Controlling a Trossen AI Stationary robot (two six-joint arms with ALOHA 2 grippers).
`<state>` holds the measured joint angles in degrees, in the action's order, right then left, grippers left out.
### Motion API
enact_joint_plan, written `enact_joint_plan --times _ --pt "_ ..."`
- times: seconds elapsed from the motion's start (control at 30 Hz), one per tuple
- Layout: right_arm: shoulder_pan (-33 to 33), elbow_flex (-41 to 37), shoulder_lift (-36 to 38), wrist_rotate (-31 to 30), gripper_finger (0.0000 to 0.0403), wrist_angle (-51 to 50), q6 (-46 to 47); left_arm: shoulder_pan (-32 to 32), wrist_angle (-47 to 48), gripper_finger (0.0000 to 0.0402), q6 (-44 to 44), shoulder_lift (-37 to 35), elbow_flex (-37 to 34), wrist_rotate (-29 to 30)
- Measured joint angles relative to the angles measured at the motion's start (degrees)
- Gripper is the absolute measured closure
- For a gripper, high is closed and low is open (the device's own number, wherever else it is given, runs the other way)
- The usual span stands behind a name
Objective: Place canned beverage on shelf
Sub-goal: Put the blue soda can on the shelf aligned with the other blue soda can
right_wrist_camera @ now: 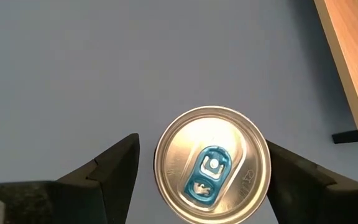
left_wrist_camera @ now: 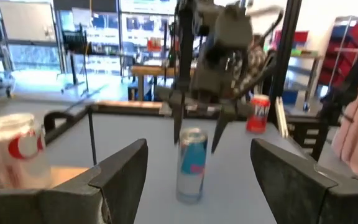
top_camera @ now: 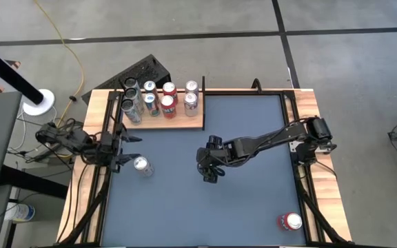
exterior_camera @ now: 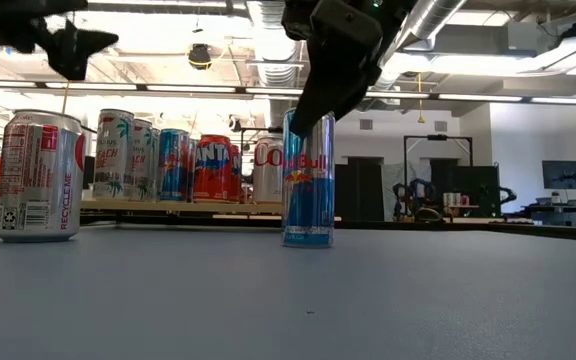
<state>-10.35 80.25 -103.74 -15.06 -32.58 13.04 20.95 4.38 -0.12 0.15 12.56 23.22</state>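
Overhead layout, left to right. The left gripper waits at the table's left edge with its fingers spread and nothing between them; a silver can stands on the blue table just beside it. At the far left corner lies the shelf, carrying nine cans. Near the table's middle, well apart from the shelf, the right gripper hangs directly over an upright blue can. Its fingers stand apart on either side of the can's top, a gap showing between one finger and the rim; they do not touch it. A red can stands alone at the near right corner.
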Motion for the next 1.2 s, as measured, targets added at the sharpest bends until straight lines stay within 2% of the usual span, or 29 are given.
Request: enact_joint_plan --times 0.23,0.47,0.6,0.8,0.87,1.0,1.2 --pt "0.0 0.0 0.0 0.4 0.0101 0.0 0.0 0.0 -2.4 0.0132 -0.3 0.1 -4.8 0.1" --pt "0.0 0.0 0.0 0.8 0.011 -0.1 0.0 0.0 -3.8 0.0132 -2.0 0.1 -6.6 0.0" --pt "0.0 0.0 0.0 0.9 0.0139 0.0 0.0 0.0 -4.6 0.0132 -2.6 0.0 -8.2 -1.1" --pt "0.6 0.1 0.0 1.6 0.0216 0.1 -1.0 0.0 -5.2 0.0132 -3.6 0.1 -9.0 -1.6" --pt "1.1 0.2 0.0 2.0 0.0219 0.0 -1.3 0.0 -5.2 0.0132 -3.6 0.1 -9.0 -1.6" --pt "1.9 2.8 -0.3 4.3 0.0219 -1.1 -4.1 0.0 -5.2 0.0132 -3.6 0.1 -9.0 -1.8" --pt "4.4 11.2 -0.1 6.9 0.0215 -0.2 -12.3 0.0 -4.8 0.0132 -3.4 0.1 -9.0 -1.7"
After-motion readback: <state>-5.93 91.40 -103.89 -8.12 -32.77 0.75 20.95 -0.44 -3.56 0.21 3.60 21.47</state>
